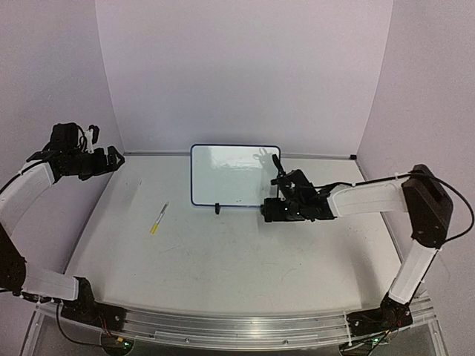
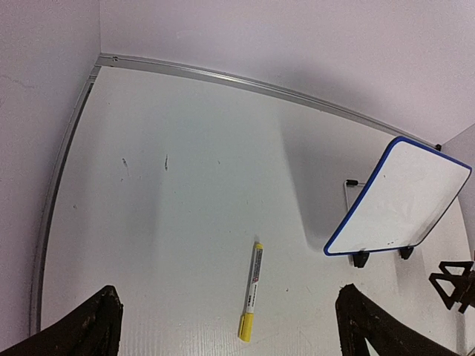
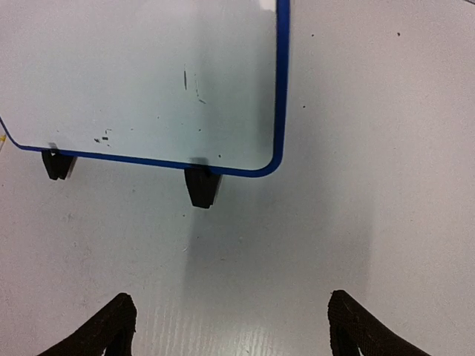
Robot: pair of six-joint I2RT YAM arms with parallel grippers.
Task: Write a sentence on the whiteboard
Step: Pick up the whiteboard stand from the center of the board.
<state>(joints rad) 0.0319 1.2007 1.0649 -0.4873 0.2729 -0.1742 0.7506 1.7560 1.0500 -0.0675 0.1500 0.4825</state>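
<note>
At the far left of the whiteboard, the left gripper is held high and well apart from it, close to the side wall; its jaws are spread wide and nothing is held between them. Between that gripper and the whiteboard, a marker with a yellow cap is seen lying flat on the table, untouched, near the board's left edge but not against it. The whiteboard itself is stood upright on its two black feet toward the back of the table, its blue-framed face turned to the arms. No sentence can be seen on it: only a few small dark specks and faint scratches are visible on the white surface. Just to the right of the board's lower right corner, the right gripper is held low over the table, pointed at the board, with its jaws parted and empty. The task is therefore judged to be at its very start: nothing has been written, and the marker has yet to be picked up, uncapped if needed, and brought to the board.
</note>
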